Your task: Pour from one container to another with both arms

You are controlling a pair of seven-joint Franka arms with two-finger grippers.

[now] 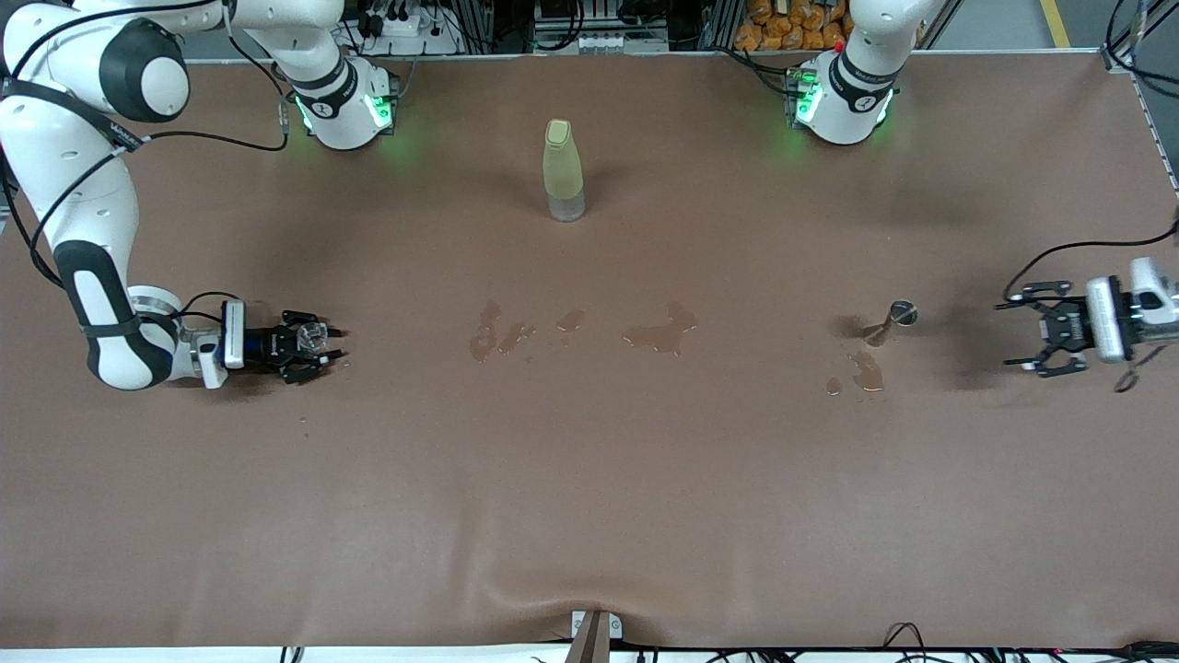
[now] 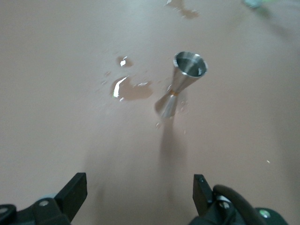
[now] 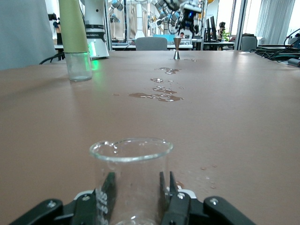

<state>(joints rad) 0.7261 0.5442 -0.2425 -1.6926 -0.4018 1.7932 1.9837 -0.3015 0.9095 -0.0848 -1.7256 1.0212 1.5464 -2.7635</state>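
A tiny squat clear glass cup [image 1: 313,338] [image 3: 131,178] sits on the table at the right arm's end, with my right gripper [image 1: 322,344] [image 3: 136,197] opening around it, one finger on each side. The small silver metal jigger [image 1: 892,322] [image 2: 185,82] stands upright on the table toward the left arm's end, beside a small puddle. My left gripper [image 1: 1022,333] [image 2: 139,192] is open and holds nothing. It hangs low over the table, well apart from the jigger, toward the table's end.
A tall pale yellow-green bottle [image 1: 563,170] [image 3: 75,37] stands mid-table near the arms' bases. Puddles lie on the brown cloth: several at the middle [image 1: 659,333] and one [image 1: 866,370] [image 2: 131,89] just nearer the front camera than the jigger.
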